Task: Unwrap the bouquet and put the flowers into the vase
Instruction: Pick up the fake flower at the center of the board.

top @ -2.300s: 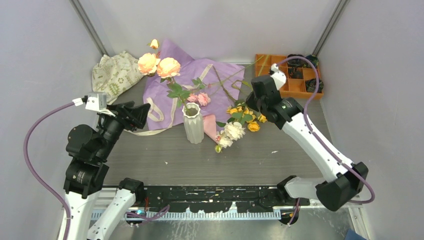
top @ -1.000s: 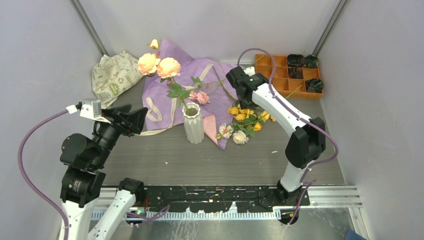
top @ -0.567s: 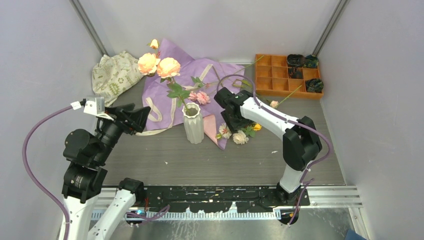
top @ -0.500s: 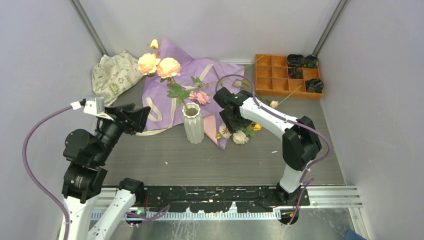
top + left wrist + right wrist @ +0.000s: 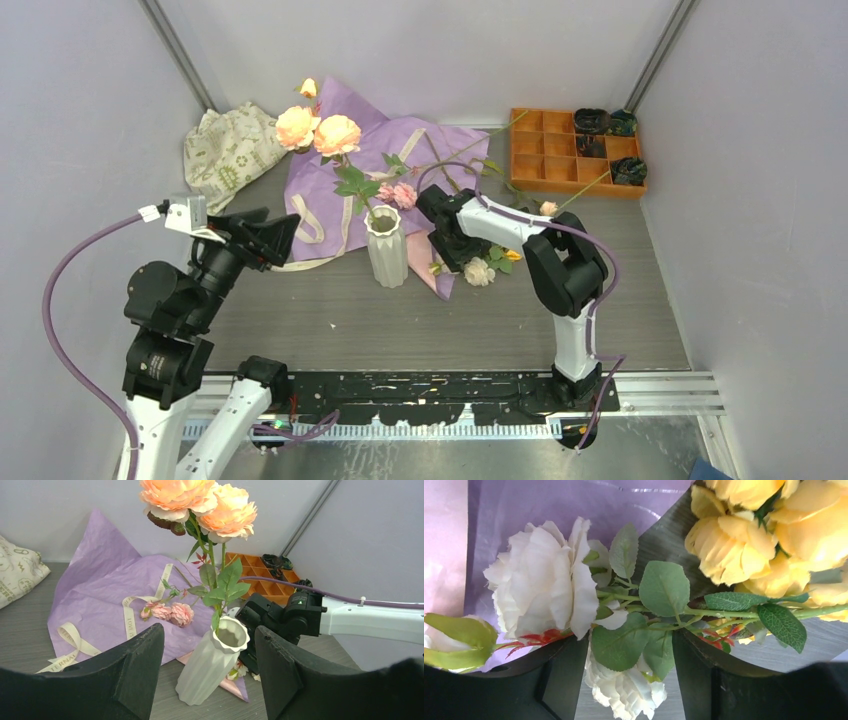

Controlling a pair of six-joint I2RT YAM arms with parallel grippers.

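The bouquet is undone: its purple paper [image 5: 420, 160] lies spread flat with the cream ribbon [image 5: 312, 222] on it. The white ribbed vase [image 5: 386, 246] stands in the middle holding two peach roses [image 5: 318, 130]. Small pink roses [image 5: 398, 195] lie on the paper. Cream and yellow flowers [image 5: 482, 268] lie right of the vase under my right gripper [image 5: 457, 254]. In the right wrist view the right gripper [image 5: 629, 672] stands open, with a cream rose [image 5: 626, 690] and leaves between its fingers [image 5: 560, 672]. My left gripper [image 5: 209, 635] is open, apart from the vase [image 5: 210, 662] on its right.
An orange compartment tray [image 5: 513, 150] sits at the back right, with long green stems [image 5: 580, 188] reaching toward it. A patterned cloth bag [image 5: 228, 150] lies at the back left. Grey walls close in on both sides and the back.
My right arm has swung from beside the orange tray leftward and down onto the cream and yellow flowers near the vase, its jaws widening. The left arm has barely moved.
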